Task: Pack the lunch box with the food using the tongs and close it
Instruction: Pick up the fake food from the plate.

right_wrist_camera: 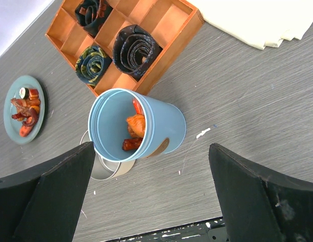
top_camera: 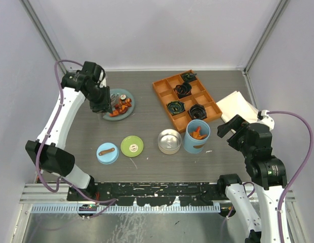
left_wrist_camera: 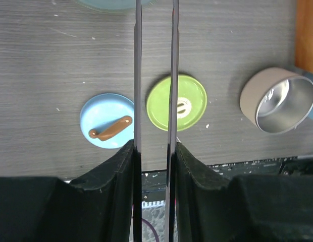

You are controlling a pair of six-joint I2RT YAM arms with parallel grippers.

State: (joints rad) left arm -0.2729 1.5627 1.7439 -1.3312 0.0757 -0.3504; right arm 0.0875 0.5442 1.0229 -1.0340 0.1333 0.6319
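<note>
Tongs (left_wrist_camera: 138, 75) clamped in left gripper (left_wrist_camera: 155, 148), tips held over food (top_camera: 120, 107) on plate (top_camera: 127, 95); right gripper (right_wrist_camera: 151, 148) spread wide, empty.

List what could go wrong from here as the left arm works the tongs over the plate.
A chunk of food could slip from the slim tongs in the left gripper on the way from the teal plate to the light-blue cylinder. The cylinder stands unheld, the right gripper open beside it, so a tongs bump on its rim might tip it.
</note>
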